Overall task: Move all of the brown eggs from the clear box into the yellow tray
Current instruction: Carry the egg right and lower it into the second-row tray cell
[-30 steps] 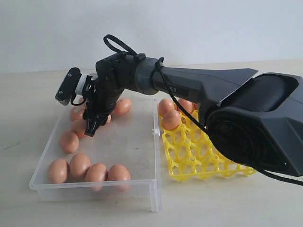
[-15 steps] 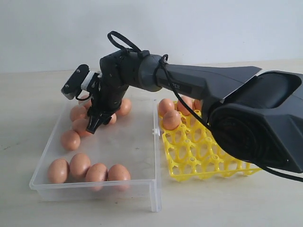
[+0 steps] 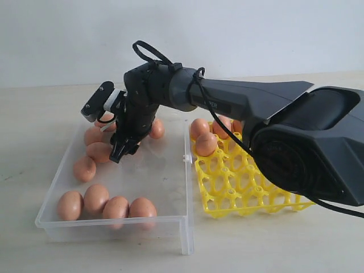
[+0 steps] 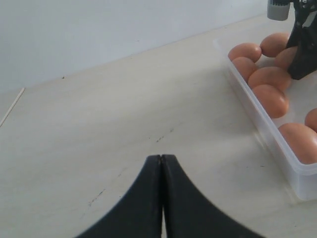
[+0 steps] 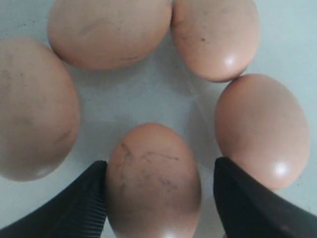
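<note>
The clear box [image 3: 114, 227] holds several brown eggs [image 3: 95, 198], some along its near wall and a cluster in its far left corner. My right gripper [image 3: 121, 151] reaches down into that cluster. In the right wrist view it [image 5: 161, 196] stands open astride one brown egg [image 5: 153, 178]; one finger [image 5: 84, 201] touches the egg and the other finger [image 5: 247, 198] stands clear of it. At least four brown eggs [image 3: 206, 143] sit at the far end of the yellow tray [image 3: 239, 190]. My left gripper [image 4: 162, 158] is shut and empty above the bare table, beside the box [image 4: 277, 144].
Four more eggs [image 5: 260, 129] lie in an arc around the one between the right fingers. The yellow tray lies right against the box's right wall with its small clasp [image 3: 185, 158]. A pale wall stands behind the table.
The right gripper has moved to the right and slightly down, over the far egg cluster. The left gripper was already shut and has not moved.
</note>
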{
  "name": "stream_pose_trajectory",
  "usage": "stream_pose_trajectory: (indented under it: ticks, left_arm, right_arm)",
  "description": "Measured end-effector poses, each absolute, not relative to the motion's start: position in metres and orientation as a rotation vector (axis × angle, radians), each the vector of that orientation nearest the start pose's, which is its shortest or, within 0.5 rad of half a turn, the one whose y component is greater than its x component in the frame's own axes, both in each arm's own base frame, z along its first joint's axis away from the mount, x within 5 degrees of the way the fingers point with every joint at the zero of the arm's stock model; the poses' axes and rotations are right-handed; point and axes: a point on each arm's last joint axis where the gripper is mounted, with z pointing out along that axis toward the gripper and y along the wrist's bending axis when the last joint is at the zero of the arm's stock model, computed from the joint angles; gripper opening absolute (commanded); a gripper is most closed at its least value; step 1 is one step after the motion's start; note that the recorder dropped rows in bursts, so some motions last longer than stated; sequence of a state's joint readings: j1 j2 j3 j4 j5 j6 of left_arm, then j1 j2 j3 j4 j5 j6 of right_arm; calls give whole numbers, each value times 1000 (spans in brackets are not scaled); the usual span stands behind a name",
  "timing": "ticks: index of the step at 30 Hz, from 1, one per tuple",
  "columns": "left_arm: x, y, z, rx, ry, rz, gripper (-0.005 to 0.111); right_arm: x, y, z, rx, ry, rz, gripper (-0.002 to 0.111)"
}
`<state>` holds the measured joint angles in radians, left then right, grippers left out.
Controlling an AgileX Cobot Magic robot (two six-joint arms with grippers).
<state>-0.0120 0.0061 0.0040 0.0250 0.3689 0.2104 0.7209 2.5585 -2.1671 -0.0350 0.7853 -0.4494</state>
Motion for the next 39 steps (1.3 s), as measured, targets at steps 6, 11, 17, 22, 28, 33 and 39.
stream_pose_trajectory:
  ticks: [6, 11, 17, 22, 28, 33, 39]
  left_arm:
    - [53, 0, 178, 222, 1852, 162, 0]
    - [53, 0, 178, 222, 1852, 162, 0]
    - [53, 0, 178, 222, 1852, 162, 0]
    - [53, 0, 178, 222, 1852, 162, 0]
    - [53, 0, 178, 222, 1852, 162, 0]
    - [53, 0, 178, 222, 1852, 162, 0]
    - [53, 0, 178, 222, 1852, 162, 0]
  right_arm:
    - [411, 357, 112, -1494, 2200, 35, 2]
    - [412, 357, 118, -1481, 2195, 35, 0]
    - [407, 356, 163, -1215, 2149, 152, 0]
    - [380, 333, 201, -1016, 1974, 272, 0]
    - [338, 271, 204, -794, 1862, 335, 0]
    - [303, 209, 196, -552, 1820, 330, 0]
    - [265, 152, 168, -307, 1829, 324, 0]
